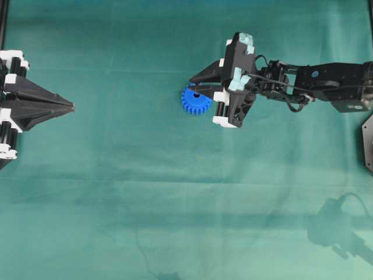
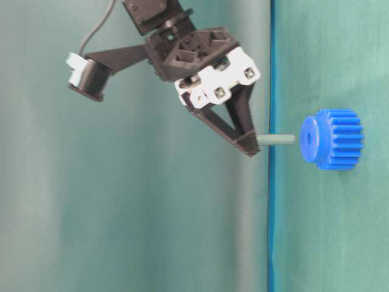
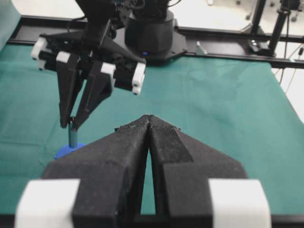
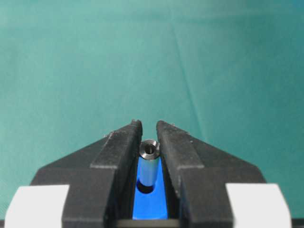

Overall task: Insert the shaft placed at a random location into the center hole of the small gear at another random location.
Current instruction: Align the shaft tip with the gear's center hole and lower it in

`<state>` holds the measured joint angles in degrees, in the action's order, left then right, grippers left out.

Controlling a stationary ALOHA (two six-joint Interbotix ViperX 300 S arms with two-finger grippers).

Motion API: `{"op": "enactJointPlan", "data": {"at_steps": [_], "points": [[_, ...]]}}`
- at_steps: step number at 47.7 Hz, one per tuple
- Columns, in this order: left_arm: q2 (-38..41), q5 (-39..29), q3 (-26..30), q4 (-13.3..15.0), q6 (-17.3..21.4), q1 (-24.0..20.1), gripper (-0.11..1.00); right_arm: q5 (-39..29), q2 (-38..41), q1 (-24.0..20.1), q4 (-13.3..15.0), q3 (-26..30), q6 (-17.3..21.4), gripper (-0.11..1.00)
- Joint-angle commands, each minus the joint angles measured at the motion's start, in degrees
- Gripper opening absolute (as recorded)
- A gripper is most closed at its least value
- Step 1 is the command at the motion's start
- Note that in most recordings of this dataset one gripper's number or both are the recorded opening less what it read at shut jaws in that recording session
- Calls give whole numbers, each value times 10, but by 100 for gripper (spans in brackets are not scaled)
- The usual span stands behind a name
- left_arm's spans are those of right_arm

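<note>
- Nearest me, the left gripper (image 3: pixel 149 124) sits parked with its fingers pressed together and nothing between them, well apart from the small gear (image 1: pixel 195 100), probably to stay out of the way.
- Further on, the gear lies flat on the green cloth (image 1: pixel 116 192), hub up, so the center hole (image 2: pixel 306 139) faces the incoming pin.
- Right above the gear, the right gripper (image 2: pixel 250 145) pinches the shaft (image 2: pixel 276 139) by its upper end, leaving the lower length free to enter.
- The shaft's tip hangs just short of the hub, apparently lined up with the hole; not yet inserted.
</note>
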<state>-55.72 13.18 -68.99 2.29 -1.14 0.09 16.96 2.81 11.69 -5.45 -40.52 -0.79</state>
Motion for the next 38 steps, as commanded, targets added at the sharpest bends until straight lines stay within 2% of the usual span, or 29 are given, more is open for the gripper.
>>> {"op": "enactJointPlan", "data": {"at_steps": [1, 38], "points": [[4, 4, 4, 1, 0, 0, -1, 11, 2, -1, -1, 9, 0, 24], [4, 4, 4, 1, 0, 0, -1, 40, 54, -1, -3, 5, 2, 24]]}}
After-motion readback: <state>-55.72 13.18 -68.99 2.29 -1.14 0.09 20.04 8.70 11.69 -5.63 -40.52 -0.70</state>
